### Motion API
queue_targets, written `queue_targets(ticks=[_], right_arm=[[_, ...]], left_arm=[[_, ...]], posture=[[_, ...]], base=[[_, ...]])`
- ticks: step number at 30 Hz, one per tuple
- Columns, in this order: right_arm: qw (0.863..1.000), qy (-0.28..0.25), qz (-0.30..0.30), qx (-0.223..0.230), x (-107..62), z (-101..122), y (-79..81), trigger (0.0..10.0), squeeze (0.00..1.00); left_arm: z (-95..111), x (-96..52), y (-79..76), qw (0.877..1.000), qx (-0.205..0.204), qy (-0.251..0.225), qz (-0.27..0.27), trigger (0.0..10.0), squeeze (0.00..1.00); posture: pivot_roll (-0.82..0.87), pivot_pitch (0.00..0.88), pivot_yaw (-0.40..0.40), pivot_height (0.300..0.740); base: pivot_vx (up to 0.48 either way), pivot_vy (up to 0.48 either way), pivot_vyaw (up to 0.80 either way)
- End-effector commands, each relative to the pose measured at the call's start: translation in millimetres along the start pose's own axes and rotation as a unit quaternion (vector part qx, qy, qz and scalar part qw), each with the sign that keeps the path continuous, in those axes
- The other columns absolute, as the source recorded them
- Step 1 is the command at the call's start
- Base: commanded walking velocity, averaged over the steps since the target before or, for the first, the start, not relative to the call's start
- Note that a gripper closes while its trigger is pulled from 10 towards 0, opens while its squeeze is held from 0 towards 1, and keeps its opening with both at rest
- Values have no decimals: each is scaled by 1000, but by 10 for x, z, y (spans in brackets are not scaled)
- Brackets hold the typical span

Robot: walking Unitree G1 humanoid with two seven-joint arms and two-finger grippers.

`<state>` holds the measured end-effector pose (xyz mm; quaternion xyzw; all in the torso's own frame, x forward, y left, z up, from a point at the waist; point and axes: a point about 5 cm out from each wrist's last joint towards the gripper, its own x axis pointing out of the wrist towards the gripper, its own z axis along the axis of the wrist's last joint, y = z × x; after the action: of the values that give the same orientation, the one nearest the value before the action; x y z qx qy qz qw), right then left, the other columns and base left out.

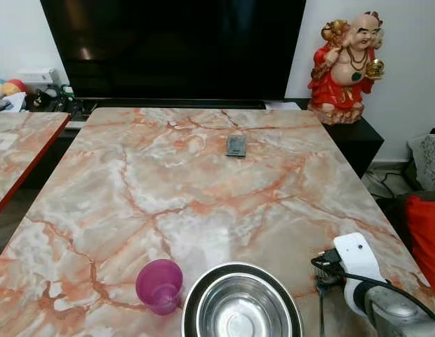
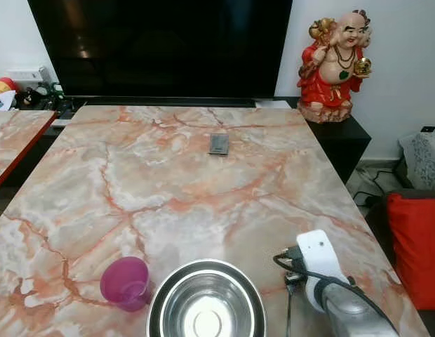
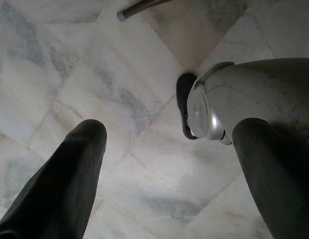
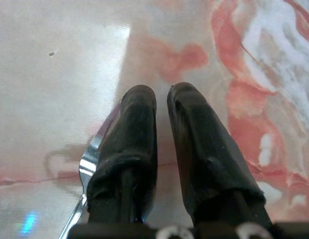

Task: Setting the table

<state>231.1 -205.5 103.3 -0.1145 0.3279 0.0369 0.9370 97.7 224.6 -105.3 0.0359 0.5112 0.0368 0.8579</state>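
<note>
Three things for the setting lie at the near edge of the marble table: a purple cup, a steel bowl just beside it on its right, and a fork further right. The right gripper is low over the table next to the bowl, and its two black fingers are pressed almost together. The fork's metal lies just beside and partly under one finger; I cannot tell if the fingers really pinch it. The left gripper hangs at the side over the pale floor tiles, fingers spread wide with nothing between. A small grey object lies further up the table. A red figurine stands at the far right corner, beside a dark television.
</note>
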Motion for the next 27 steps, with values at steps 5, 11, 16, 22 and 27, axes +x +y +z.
queue_targets(ticks=[5, 11, 16, 22, 27], right_arm=[[1000, 1, 2, 1, 20, 5, 13, 10000, 0], [999, 15, -50, 7, -16, -92, -182, 10000, 0], [999, 29, -31, -6, -72, -161, -172, 10000, 0], [999, 31, 3, -18, -91, -161, -107, 10000, 0], [999, 30, 28, -22, -104, -149, -43, 10000, 0]], left_arm=[[-56, -2, -106, 1000, 0, 14, -19, 10000, 0], [-54, -1, -105, 1000, 1, 14, -19, 10000, 0], [-53, 0, -107, 1000, 3, 14, -21, 10000, 0], [-49, 0, -108, 1000, 3, 13, -22, 10000, 0], [-50, 0, -108, 1000, 3, 14, -22, 10000, 0]], posture=[[-96, 29, -69, 740], [-105, 32, -67, 740], [-110, 32, -67, 740], [-112, 32, -68, 740], [-112, 32, -68, 740]], base=[[0, 0, 0], [0, 0, 0], [0, 0, 0], [0, 0, 0], [0, 0, 0]])
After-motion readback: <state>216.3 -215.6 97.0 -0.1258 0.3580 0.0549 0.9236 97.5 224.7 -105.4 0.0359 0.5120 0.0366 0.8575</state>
